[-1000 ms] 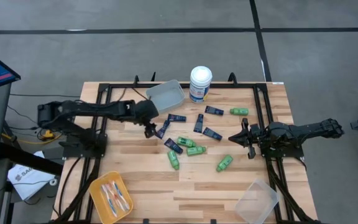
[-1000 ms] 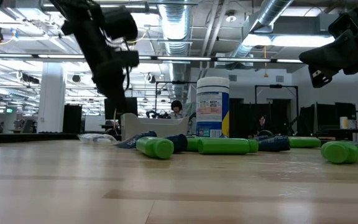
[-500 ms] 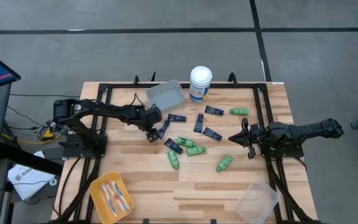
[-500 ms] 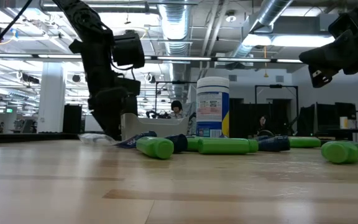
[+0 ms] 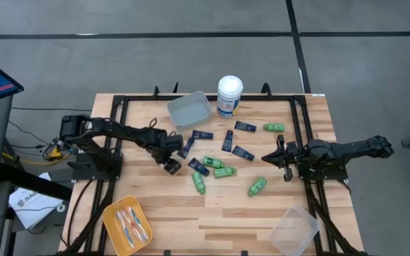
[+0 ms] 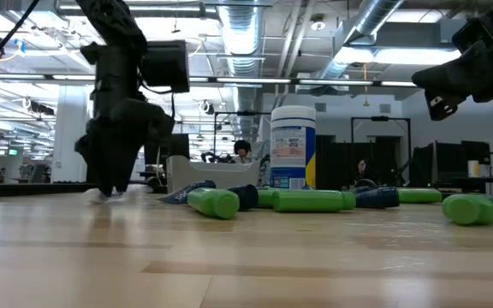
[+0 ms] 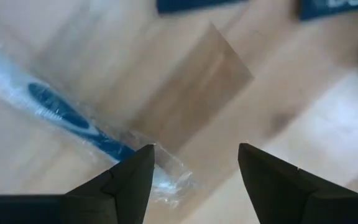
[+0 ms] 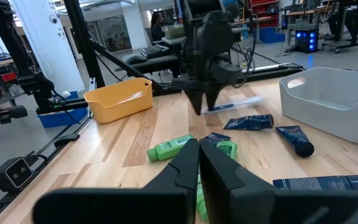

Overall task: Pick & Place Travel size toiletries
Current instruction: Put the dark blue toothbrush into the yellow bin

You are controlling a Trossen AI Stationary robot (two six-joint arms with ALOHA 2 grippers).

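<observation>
Several green bottles [image 5: 223,171] and navy tubes [image 5: 228,141] lie scattered mid-table. A blue-and-white toothbrush [image 7: 73,118] in a clear wrapper lies flat on the wood, also visible in the right wrist view as the toothbrush [image 8: 236,102]. My left gripper [image 5: 168,163] points down, low over the table, open, with one fingertip [image 7: 143,155] at the wrapper's end and the other over bare wood. My right gripper [image 5: 279,158] waits at the right, level above the table, shut and holding nothing. My left gripper comes at the toothbrush from above, fingers pointing down. One fingertip stands over the crinkled end of the clear wrapper [image 7: 166,180]. I cannot tell whether it touches the wrapper. The toothbrush lies flat on the table.
A grey bin [image 5: 188,108] and a tall white canister [image 5: 229,94] stand at the far edge. A yellow tray [image 5: 112,217] with toothbrushes sits near left, and a clear container [image 5: 293,230] near right. Black rails frame the table's sides.
My left gripper has come down and toward the table's near edge, away from the grey bin, rolling about its own pointing line, and now stands low over the wrapped toothbrush. The toiletries have not moved.
</observation>
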